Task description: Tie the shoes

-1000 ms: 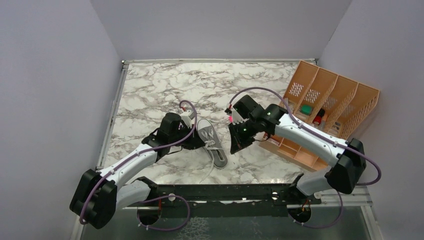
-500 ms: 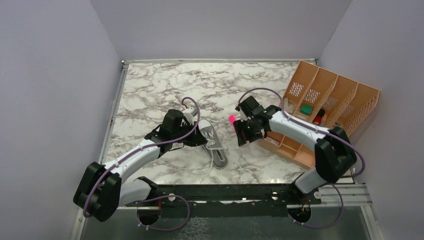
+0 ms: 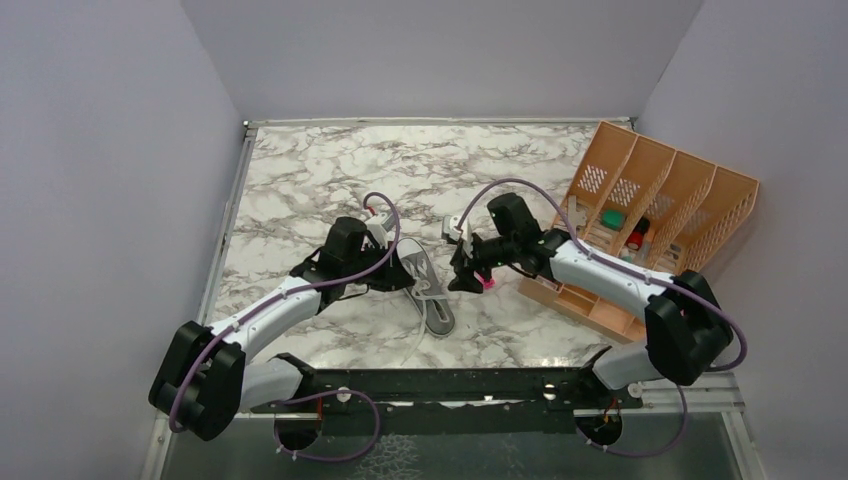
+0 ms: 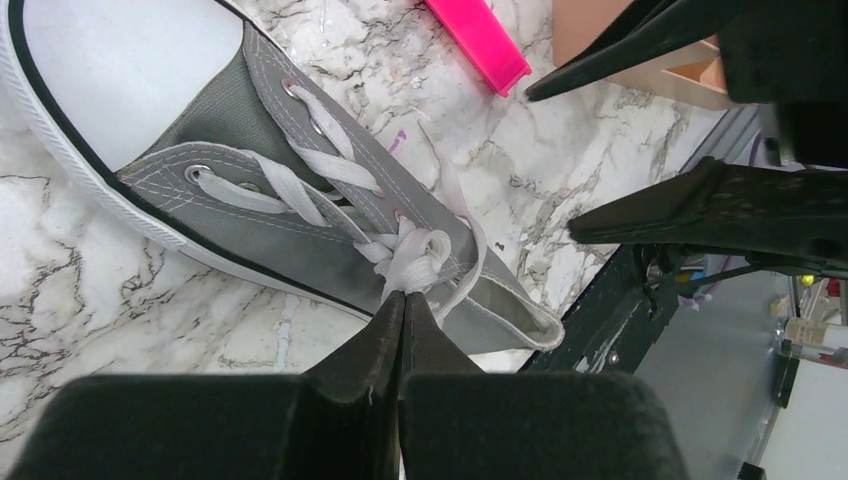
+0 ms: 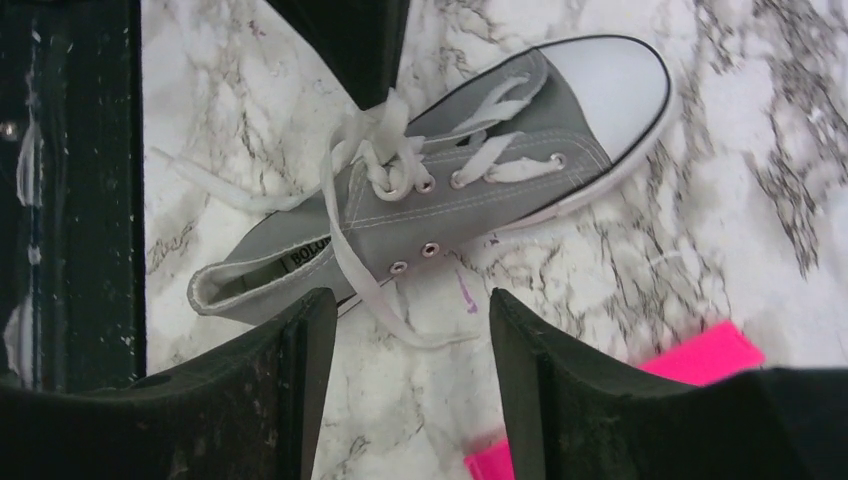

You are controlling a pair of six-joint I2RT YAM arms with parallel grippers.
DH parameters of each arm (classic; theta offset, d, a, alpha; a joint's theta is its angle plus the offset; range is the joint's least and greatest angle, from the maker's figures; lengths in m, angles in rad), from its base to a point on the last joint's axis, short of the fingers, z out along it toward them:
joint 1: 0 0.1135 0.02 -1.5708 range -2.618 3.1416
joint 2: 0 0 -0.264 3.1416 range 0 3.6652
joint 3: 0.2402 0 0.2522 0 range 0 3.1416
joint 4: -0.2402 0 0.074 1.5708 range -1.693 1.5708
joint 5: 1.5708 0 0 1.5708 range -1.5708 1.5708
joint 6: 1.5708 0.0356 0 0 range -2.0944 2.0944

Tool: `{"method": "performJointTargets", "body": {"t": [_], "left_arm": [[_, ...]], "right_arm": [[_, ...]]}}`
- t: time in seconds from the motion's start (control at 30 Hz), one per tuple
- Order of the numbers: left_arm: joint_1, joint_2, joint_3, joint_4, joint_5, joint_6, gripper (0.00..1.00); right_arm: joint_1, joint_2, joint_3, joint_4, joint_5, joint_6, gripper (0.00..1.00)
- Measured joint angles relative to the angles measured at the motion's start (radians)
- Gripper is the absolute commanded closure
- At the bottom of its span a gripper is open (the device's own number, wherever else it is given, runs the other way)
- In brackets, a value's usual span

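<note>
The grey shoe [image 3: 427, 287] with a white toe cap sits upright on the marble table, toe pointing away from the arm bases. Its white laces [image 5: 352, 250] are loosely crossed, and one end trails onto the table. My left gripper [image 4: 403, 297] is shut on a bunch of lace at the top eyelets, and it also shows in the top view [image 3: 397, 270]. My right gripper [image 5: 410, 300] stands open just right of the shoe [image 5: 470, 190], above the trailing lace end, and holds nothing. From above, this right gripper [image 3: 462, 272] points at the shoe's side.
A pink bar [image 3: 487, 282] lies on the table under the right gripper; the pink bar [image 5: 705, 357] is also in the right wrist view. An orange slotted organizer [image 3: 660, 205] stands at the right with small items in it. The black mounting rail [image 3: 450, 385] runs along the near edge.
The right gripper has gone from shut to open and swung left and down toward the shoe. The pink bar now lies on the table beneath it. The left gripper stays shut on the lace.
</note>
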Motion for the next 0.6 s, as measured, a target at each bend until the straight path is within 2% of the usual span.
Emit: {"method": "performJointTargets", "body": {"t": [0.17,0.3,0.6], "left_arm": [[0.000,-0.003,-0.001,0.010,0.004,-0.012,1.00],[0.000,-0.006,-0.002,0.013,0.004,-0.018,1.00],[0.000,-0.013,-0.002,0.011,0.004,-0.026,1.00]], "right_arm": [[0.024,0.100,0.003,0.034,-0.099,-0.126,0.48],[0.050,0.114,-0.057,0.132,-0.111,-0.137,0.51],[0.055,0.146,-0.095,0.253,-0.121,-0.125,0.70]]}}
